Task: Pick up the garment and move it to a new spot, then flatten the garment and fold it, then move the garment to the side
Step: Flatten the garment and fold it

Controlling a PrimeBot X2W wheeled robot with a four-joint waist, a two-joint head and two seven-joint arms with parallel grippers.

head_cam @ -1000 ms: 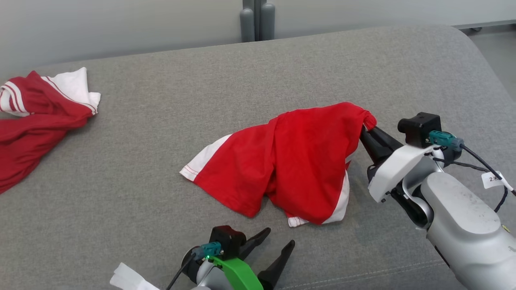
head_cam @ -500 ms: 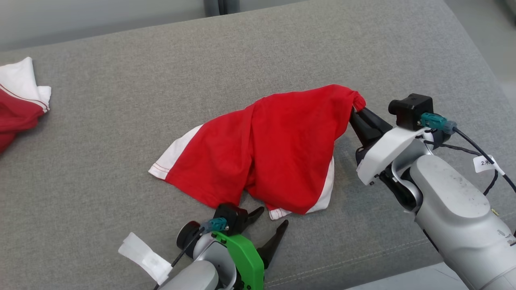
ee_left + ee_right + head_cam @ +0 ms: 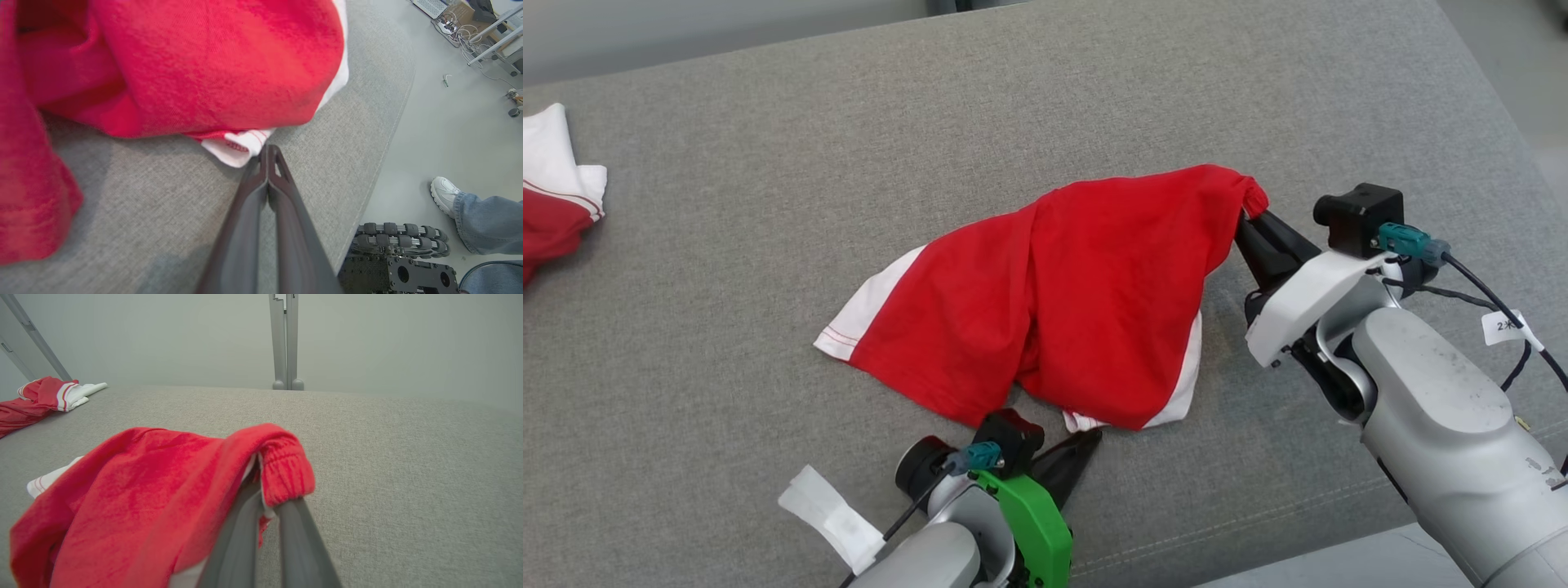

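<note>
The garment (image 3: pixel 1078 310) is a pair of red shorts with white side panels, lying rumpled on the grey cushion (image 3: pixel 768 204). My right gripper (image 3: pixel 1245 219) is shut on the gathered red waistband at the far right and holds it a little above the cushion; the red band (image 3: pixel 286 473) drapes over its fingers (image 3: pixel 241 522). My left gripper (image 3: pixel 1090 437) is shut at the near white hem corner (image 3: pixel 237 147), its tips (image 3: pixel 267 148) pressed together against that corner. The red cloth (image 3: pixel 204 61) bulges above them.
Another red and white garment (image 3: pixel 551 204) lies bunched at the cushion's far left (image 3: pixel 45 396). The cushion's rounded right edge (image 3: pixel 392 122) drops to the floor. A person's white shoe (image 3: pixel 443 192) and jeans leg stand beside my wheeled base (image 3: pixel 400 257). A grey post (image 3: pixel 286 343) rises behind.
My left gripper has moved forward to the near hem and gone from open to shut there. The head camera has tilted, shifting the whole picture. My right gripper keeps its hold.
</note>
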